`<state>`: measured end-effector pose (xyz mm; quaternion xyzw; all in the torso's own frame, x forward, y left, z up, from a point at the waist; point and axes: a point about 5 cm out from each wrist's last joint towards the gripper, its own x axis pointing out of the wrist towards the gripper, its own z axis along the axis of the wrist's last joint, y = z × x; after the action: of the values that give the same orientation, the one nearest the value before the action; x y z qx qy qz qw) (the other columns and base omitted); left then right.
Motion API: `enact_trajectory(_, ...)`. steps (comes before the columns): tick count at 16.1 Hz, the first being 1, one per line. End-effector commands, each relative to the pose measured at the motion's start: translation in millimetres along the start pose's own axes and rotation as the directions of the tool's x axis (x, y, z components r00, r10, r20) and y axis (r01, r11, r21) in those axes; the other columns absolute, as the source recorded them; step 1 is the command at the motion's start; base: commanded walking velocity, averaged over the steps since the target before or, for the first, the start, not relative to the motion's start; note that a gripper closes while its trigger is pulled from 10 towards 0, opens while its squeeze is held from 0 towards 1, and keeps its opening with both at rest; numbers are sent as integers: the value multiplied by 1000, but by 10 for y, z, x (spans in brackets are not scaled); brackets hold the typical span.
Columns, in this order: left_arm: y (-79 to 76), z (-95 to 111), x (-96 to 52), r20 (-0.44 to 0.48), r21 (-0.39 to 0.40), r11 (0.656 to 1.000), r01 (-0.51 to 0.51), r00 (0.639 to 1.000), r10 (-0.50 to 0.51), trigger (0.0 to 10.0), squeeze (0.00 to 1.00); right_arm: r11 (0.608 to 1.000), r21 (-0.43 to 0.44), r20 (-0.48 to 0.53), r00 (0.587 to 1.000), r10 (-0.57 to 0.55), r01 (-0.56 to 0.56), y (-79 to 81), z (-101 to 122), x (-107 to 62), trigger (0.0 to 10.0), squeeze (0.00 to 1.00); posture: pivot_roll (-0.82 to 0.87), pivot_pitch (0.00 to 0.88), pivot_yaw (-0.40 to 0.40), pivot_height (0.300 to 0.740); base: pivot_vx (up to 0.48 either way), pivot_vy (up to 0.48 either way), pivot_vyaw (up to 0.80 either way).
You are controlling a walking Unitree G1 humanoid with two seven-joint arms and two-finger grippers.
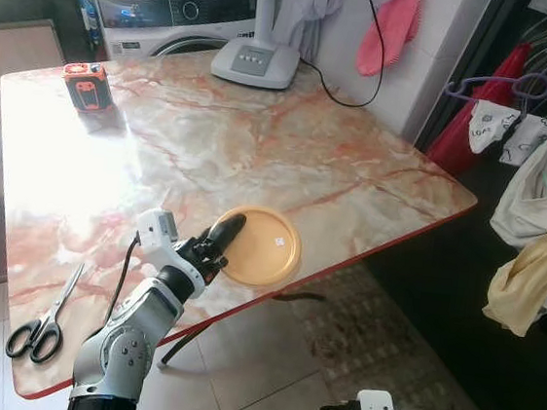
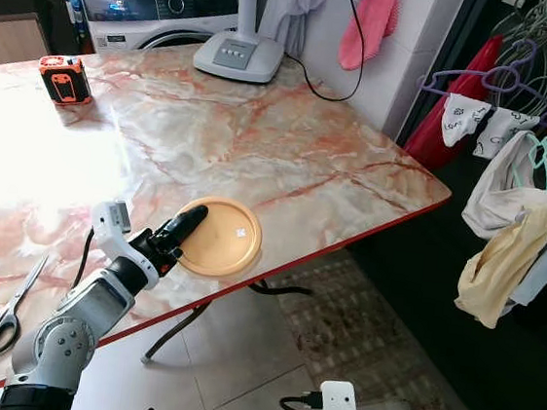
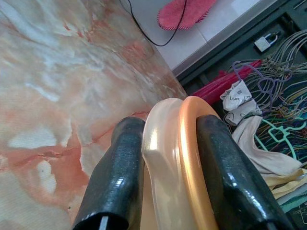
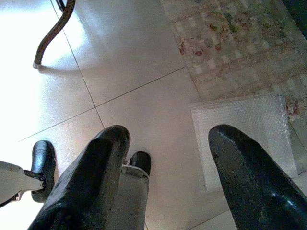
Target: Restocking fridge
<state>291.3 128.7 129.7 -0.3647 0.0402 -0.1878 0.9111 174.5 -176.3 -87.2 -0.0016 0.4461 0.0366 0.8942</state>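
Orange and round, the shallow plastic plate is held up near the front edge of the pink-veined marble bench, over its right half. The left tool reaches it from the near left: in the left wrist view its two black fingers are pinching the plate's rim, one on the cream inner face and one outside the orange lip. The plate therefore lies straight ahead of the tool and a little to its right, and its flat face is tilted, clear above the bench top. Being round, it has no long axis to line up. What matters is that the grip is on the near-left rim, so the rest of the plate hangs out beyond the fingers now that it is lifted. My judgement is that it will tend to droop or swing unless it is moved gently.

The right tool hangs low over the pale tiled floor, well apart from the bench, with its fingers spread and nothing between them. The left arm is plainly the nearer one.

Red-handled... rather, black-handled scissors rest at the near left corner, and an orange and black tape measure sits at the far left. No fridge can be made out.
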Motion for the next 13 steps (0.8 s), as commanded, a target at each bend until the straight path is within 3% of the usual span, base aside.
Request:
enact_trajectory(1,-58,57,1,26,22,1000,20,999,-20,10000,0,1000,10,0,1000,-8,8,-12,-22,-8,10000,0,-74,24,-39,740,0,0,0)
enact_trajectory(9,-56,54,0,26,20,1000,19,999,-20,10000,0,1000,11,3,1000,-10,10,-16,-9,-6,10000,0,-74,34,-39,740,0,0,0)
enact_trajectory(13,-49,58,-1,27,21,1000,16,999,-17,10000,0,1000,12,4,1000,-10,10,-14,-6,-4,10000,0,-74,36,-39,740,-257,0,0)
